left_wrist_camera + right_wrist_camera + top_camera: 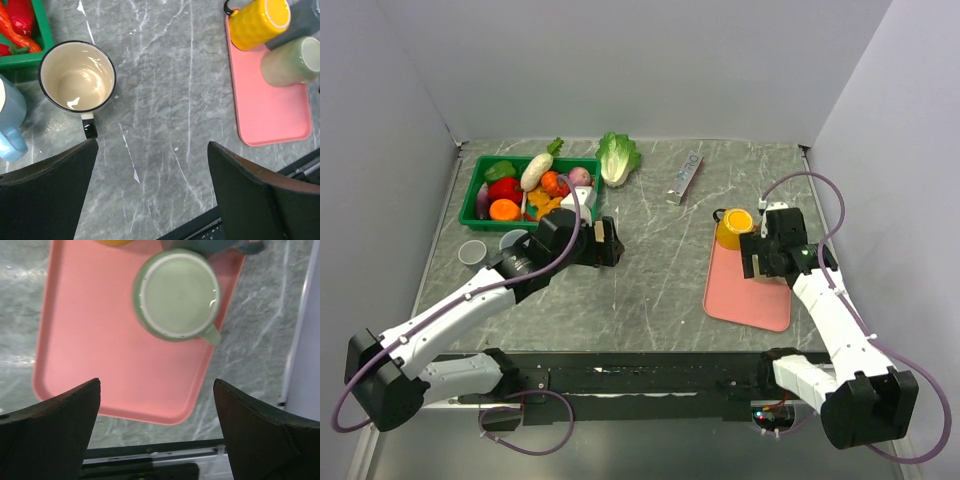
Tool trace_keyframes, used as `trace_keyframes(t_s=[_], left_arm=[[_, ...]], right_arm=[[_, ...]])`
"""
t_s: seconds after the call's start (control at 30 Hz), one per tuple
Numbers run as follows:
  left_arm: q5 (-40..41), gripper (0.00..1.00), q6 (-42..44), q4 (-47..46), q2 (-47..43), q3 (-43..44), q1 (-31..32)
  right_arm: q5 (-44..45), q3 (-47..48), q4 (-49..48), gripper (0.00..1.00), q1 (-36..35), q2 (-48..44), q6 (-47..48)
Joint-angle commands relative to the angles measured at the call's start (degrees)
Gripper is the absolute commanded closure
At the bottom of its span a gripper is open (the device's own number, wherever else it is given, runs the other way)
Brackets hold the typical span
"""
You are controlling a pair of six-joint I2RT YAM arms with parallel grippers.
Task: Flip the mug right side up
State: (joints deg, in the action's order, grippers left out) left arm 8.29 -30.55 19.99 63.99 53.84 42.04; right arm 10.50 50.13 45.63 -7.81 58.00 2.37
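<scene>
My left claw (152, 144) is wide, holding nothing, above the surface (165, 100). Cream mug (77, 76) stands mouth up just beside the green bin (30, 57), handle toward the claw. My right claw (156, 382) is wide too, over a green mug (176, 294) on the pink tray (100, 340).

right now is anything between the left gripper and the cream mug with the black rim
Nothing visible. The left gripper hangs open over bare table; the cream mug stands mouth up just past one finger. The blue mug and green basket sit beside it, not between.
</scene>
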Motion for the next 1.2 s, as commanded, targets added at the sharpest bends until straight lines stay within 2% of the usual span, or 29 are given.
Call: trace_keyframes(t_s=[0.0,0.13,0.27,0.53,0.83,1.0,1.17], left_arm=[[-4.1,0.04,1.5,-3.3,-3.3,-0.8,0.2],[-5.8,0.04,2.7,-4.9,-4.3,-2.1,0.2],[-2.3,0.04,3.5,-4.0,-4.1,-2.3,0.2],[-1.8,0.04,5.0,-3.6,-2.9,-2.4,0.1],[-0.5,0.04,5.8,-3.3,-1.7,-2.0,0.1],[0.0,0.04,6.1,-3.4,-2.1,-2.7,0.1],[-0.6,0.04,5.7,-3.7,-2.0,-3.2,0.1]], right_arm=[[1.4,0.5,-6.2,0.01,2.4,1.5,10.7],[-2.8,-1.5,-9.8,0.01,5.0,4.5,14.8],[-5.0,-3.0,-11.5,0.01,7.5,8.4,16.9],[-5.1,-3.5,-16.6,0.02,12.4,15.0,23.0],[-13.6,2.2,-15.4,0.05,15.1,20.3,18.4],[-15.3,4.2,-13.1,0.07,15.3,20.9,14.8],[-17.3,3.4,-12.7,0.15,15.4,19.7,13.4]])
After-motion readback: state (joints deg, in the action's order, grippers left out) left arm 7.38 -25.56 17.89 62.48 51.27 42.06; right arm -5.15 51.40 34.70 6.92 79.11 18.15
